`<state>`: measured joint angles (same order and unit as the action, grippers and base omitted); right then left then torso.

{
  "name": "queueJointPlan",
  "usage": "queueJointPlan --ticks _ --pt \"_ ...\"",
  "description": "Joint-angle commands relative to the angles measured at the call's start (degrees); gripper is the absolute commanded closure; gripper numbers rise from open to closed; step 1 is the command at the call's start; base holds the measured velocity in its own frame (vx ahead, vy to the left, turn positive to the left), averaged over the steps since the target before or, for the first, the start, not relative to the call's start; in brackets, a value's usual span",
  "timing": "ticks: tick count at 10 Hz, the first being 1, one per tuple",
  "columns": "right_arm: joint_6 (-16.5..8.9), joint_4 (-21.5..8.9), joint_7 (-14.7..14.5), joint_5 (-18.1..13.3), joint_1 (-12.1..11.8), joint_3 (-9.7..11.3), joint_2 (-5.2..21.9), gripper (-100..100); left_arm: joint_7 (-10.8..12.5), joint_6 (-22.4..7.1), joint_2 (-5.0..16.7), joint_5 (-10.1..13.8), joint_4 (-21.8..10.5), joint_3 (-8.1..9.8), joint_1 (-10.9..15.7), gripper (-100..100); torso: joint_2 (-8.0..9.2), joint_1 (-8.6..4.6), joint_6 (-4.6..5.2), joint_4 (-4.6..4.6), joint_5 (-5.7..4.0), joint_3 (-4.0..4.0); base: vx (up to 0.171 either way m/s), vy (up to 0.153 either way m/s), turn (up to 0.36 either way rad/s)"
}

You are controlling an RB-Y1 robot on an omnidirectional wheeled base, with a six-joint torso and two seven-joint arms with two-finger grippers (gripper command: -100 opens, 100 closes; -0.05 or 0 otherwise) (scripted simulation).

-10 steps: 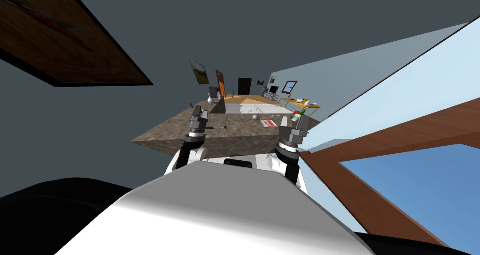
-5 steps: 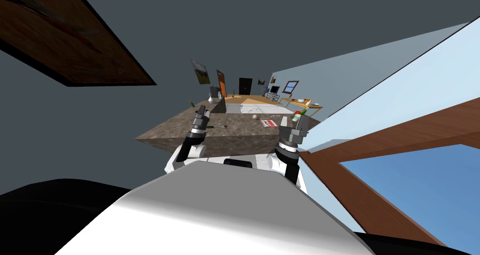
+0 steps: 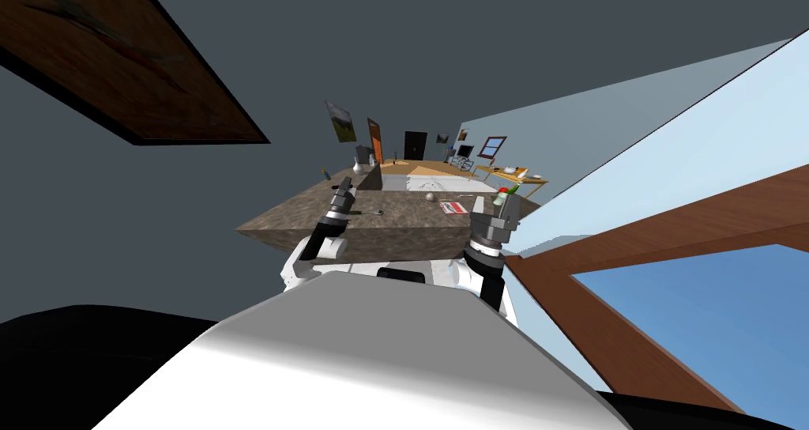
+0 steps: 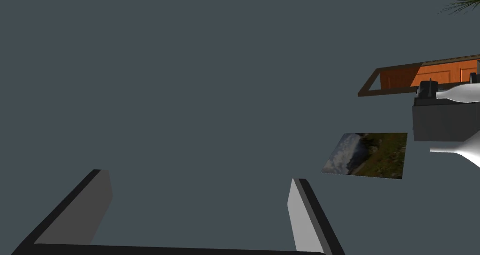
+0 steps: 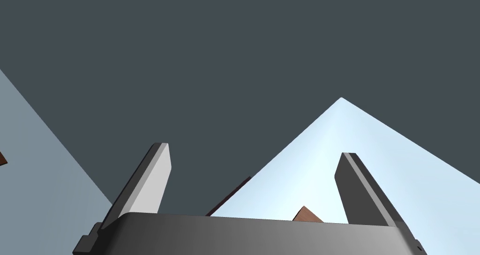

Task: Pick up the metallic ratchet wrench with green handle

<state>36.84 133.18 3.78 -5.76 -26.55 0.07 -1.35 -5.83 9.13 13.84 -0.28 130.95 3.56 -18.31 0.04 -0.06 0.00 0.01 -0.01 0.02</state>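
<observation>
Brown counter, wrench lying beside left hand, spread wide, right hand likewise wide

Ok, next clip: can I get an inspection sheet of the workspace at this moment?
Surface: brown mottled stone-look counter, in front of the robot.
Job's things: slim metallic ratchet wrench lies flat on the counter near the left gripper, ungripped.
Clutter: small silver ball, red and white booklet, green bottle with red cap, white vase, dark grey box.
Grippers: left gripper raised over the counter, jaws open, empty; right gripper by the bottle, jaws open, empty.
Cables: nothing seen.
Surroundings: dark grey walls, framed landscape picture, brown-framed window.
</observation>
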Motion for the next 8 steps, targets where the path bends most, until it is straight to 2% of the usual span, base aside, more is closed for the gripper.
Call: queueJointPlan --ticks 1,2,3,4,6,7,8 --pt "0.00 0.00 0.00 0.00 0.00 0.00 0.00 0 0.28 -2.81 0.65 0.39 -0.09 0.29 0.48 -100 0.00 0.00 0.00 0.00 0.00 0.00 -0.016 -0.017 0.023" --pt "0.00 0.00 0.00 0.00 0.00 0.00 0.00 0 0.69 -4.65 1.94 1.18 -1.16 0.92 2.21 -100 0.01 0.00 0.00 0.00 0.00 0.00 -0.021 -0.016 0.041" --pt "0.00 0.00 0.00 0.00 0.00 0.00 0.00 0 0.69 -6.17 1.94 1.18 -1.16 0.92 2.21 -100 0.01 0.00 0.00 0.00 0.00 0.01 -0.016 -0.012 0.017" --pt "0.00 0.00 0.00 0.00 0.00 0.00 0.00 0 1.12 -7.95 3.20 1.99 -2.33 1.55 4.01 -100 0.00 0.02 0.00 0.00 0.01 0.00 -0.019 -0.015 0.032" --pt "0.00 0.00 0.00 0.00 0.00 0.00 0.00 0 1.12 -9.67 3.20 1.99 -2.33 1.55 4.01 -100 0.00 0.02 0.00 0.00 0.00 0.00 -0.010 -0.010 0.009" --pt "0.00 0.00 0.00 0.00 0.00 0.00 0.00 0 1.57 -11.92 4.43 2.83 -3.61 2.19 5.88 -100 -0.02 0.03 0.00 0.00 0.01 -0.01 -0.013 -0.009 0.033" --pt "0.00 0.00 0.00 0.00 0.00 0.00 0.00 0 1.57 -13.29 4.43 2.83 -3.61 2.19 5.88 -100 -0.01 0.03 -0.01 0.00 0.01 -0.01 -0.013 -0.011 0.017"
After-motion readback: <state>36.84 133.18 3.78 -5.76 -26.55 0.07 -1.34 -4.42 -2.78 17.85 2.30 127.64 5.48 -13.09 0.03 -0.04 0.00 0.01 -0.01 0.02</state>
